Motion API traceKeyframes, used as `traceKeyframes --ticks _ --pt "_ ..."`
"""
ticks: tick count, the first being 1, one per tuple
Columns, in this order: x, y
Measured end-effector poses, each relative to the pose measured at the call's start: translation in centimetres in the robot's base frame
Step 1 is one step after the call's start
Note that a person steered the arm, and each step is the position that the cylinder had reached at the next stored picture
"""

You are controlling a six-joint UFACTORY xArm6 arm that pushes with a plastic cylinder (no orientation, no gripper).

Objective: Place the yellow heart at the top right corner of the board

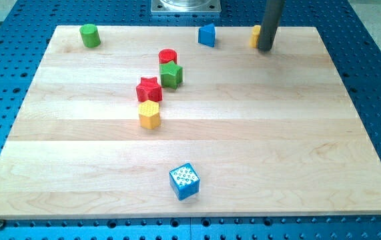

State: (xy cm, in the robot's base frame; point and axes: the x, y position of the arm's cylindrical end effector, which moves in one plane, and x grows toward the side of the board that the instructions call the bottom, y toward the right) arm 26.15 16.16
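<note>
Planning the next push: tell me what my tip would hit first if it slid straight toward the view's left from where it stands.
My tip sits just right of a yellow block, mostly hidden behind the rod, seemingly touching. Going left it would meet that first; the blue block lies beyond.

My tip (265, 49) is resting near the board's (243, 133) top edge, touching a yellow block (255, 36) on its right side, its shape mostly hidden; a blue block (207, 35) is sitting further left.

No readable text, label, brand, number or sign on any surface in view.
</note>
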Motion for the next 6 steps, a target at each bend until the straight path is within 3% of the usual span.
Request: traceKeyframes --ticks 1,3,6 --pt "2.6 -10.3" --pt "-3.8 0.8" --pt "0.0 -3.8"
